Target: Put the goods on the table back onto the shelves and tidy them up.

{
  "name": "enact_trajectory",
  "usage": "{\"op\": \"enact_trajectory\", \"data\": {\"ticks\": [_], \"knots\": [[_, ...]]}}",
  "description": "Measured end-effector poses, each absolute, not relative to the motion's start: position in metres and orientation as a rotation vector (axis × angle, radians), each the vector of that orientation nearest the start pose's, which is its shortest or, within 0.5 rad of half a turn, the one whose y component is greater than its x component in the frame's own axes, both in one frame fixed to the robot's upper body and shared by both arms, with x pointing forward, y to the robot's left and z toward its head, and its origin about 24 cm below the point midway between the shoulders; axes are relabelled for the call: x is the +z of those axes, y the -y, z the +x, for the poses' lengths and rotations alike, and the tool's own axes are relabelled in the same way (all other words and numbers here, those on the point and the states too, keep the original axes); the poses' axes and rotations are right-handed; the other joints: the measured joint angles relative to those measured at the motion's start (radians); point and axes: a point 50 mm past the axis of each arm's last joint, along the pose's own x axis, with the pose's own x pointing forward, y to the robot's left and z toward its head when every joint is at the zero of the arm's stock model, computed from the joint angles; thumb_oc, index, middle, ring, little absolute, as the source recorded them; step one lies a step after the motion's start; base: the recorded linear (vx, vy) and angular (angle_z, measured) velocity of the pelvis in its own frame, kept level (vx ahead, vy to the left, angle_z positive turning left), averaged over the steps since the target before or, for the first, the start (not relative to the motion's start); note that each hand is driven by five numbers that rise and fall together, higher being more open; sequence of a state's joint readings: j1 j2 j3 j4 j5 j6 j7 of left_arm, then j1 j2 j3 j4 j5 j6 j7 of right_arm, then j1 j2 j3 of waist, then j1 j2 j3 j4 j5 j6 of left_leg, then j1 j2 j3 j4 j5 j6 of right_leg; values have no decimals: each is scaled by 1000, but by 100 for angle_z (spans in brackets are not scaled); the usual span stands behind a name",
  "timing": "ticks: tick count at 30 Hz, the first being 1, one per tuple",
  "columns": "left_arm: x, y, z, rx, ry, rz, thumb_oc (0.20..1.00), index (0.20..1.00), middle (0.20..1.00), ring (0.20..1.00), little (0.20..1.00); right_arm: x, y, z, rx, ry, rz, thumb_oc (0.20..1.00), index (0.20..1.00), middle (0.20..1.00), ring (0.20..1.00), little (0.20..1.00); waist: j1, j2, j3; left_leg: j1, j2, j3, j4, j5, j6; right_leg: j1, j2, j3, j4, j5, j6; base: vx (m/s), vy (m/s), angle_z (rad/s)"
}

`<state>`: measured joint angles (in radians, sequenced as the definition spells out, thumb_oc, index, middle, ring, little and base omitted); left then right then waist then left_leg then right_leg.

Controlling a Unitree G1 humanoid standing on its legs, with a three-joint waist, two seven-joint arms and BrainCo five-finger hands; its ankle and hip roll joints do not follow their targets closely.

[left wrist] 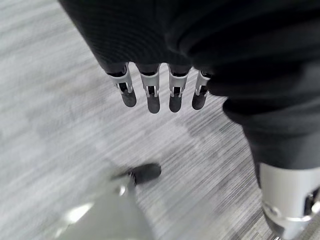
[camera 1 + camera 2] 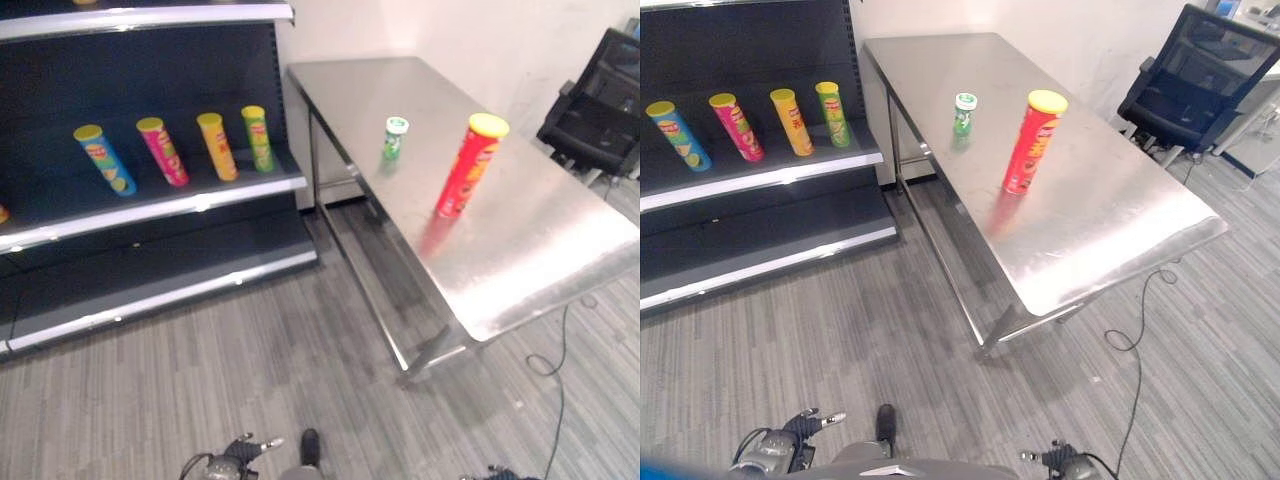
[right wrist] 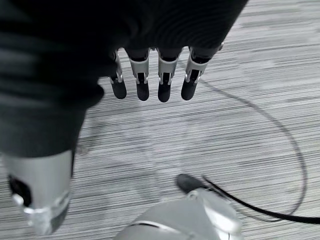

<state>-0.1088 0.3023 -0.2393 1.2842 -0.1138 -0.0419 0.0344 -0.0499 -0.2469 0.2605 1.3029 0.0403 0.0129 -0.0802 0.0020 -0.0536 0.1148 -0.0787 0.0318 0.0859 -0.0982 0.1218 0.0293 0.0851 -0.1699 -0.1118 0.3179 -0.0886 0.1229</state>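
Observation:
A tall red can with a yellow lid [image 2: 467,165] stands upright on the steel table [image 2: 520,240]. Farther back on the table stands a small green bottle with a white cap [image 2: 394,138]. On the dark shelf [image 2: 150,210] to the left stand several cans in a row: blue [image 2: 104,160], pink [image 2: 162,151], yellow [image 2: 217,146] and green [image 2: 258,138]. My left hand [image 1: 155,92] hangs low over the carpet with straight fingers and holds nothing. My right hand [image 3: 150,80] hangs the same way, open and empty, far below the table.
A black office chair [image 2: 1195,80] stands past the table's far right corner. A lower dark shelf board [image 2: 170,290] runs below the cans. Grey striped carpet lies between shelf and table.

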Motion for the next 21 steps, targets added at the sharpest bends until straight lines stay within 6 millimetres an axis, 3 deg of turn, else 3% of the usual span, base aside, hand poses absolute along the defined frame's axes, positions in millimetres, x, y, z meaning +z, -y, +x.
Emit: {"op": "enact_trajectory", "data": {"ticks": [2,3,5,6,7,9,12,13,17,20,21], "knots": [[-150,-251,121,63,-1154,360,1000,1000,1000,1000,1000,-161,235,96,-32,-1260,-408,1000,1000,1000,1000,1000,2,11,2,18,-15,7,0,-8,19,-65,-32,8,150,-5,13,122,266,-9],[-150,-255,116,68,-1169,368,1000,1000,1000,1000,1000,-162,235,95,-30,-1262,-407,1000,1000,1000,1000,1000,4,8,-1,48,-48,19,0,-34,55,-110,-71,-2,247,49,21,109,240,-5],[-152,-252,112,41,-1183,387,1000,1000,1000,1000,1000,-160,241,97,-46,-1256,-419,1000,1000,1000,1000,1000,-5,40,19,82,-59,19,-1,-51,77,-176,-112,-28,388,179,26,234,183,-1],[-153,-251,110,38,-1190,388,1000,1000,1000,1000,1000,-159,245,95,-68,-1259,-406,1000,1000,1000,1000,1000,-5,59,10,88,-61,15,0,-71,75,-206,-112,-34,389,105,38,235,98,-5],[-153,-252,108,41,-1194,389,1000,1000,1000,1000,1000,-159,246,95,-71,-1257,-407,1000,1000,1000,1000,1000,-8,71,12,96,-55,15,0,-71,82,-198,-102,-57,296,35,45,80,-17,-10],[-152,-256,110,47,-1190,397,1000,1000,1000,1000,1000,-159,243,96,-64,-1256,-403,1000,1000,1000,1000,1000,-18,61,8,101,-65,17,0,-74,75,-204,-73,-93,94,14,41,116,-48,4],[-151,-255,111,44,-1188,401,1000,1000,1000,1000,1000,-160,242,95,-61,-1261,-401,1000,1000,1000,1000,1000,-29,41,10,114,-74,20,0,-84,58,-195,-21,-108,-213,32,49,86,-51,2],[-153,-256,107,46,-1200,398,1000,1000,1000,1000,1000,-161,239,91,-57,-1273,-397,1000,1000,1000,1000,1000,-30,7,12,132,-95,35,-2,-96,54,-181,-18,-115,-353,103,43,104,-59,-1],[-156,-253,93,43,-1213,379,1000,1000,1000,1000,1000,-168,238,57,-45,-1372,-391,1000,1000,1000,1000,1000,-20,-38,-27,171,-101,34,-6,-143,41,-130,-24,-138,-355,165,8,92,-59,-3],[-158,-252,83,28,-1238,392,1000,1000,1000,1000,1000,-168,245,40,-68,-1430,-395,1000,1000,1000,1000,1000,-31,-53,-44,179,-76,31,-6,-152,11,-97,-3,-188,-416,244,-19,81,-58,-2],[-159,-249,83,19,-1237,389,1000,1000,1000,1000,1000,-168,251,32,-93,-1454,-394,1000,1000,1000,1000,1000,-28,-41,-47,184,-62,31,-6,-155,-1,-90,11,-187,-416,238,-26,68,-33,2]]}}
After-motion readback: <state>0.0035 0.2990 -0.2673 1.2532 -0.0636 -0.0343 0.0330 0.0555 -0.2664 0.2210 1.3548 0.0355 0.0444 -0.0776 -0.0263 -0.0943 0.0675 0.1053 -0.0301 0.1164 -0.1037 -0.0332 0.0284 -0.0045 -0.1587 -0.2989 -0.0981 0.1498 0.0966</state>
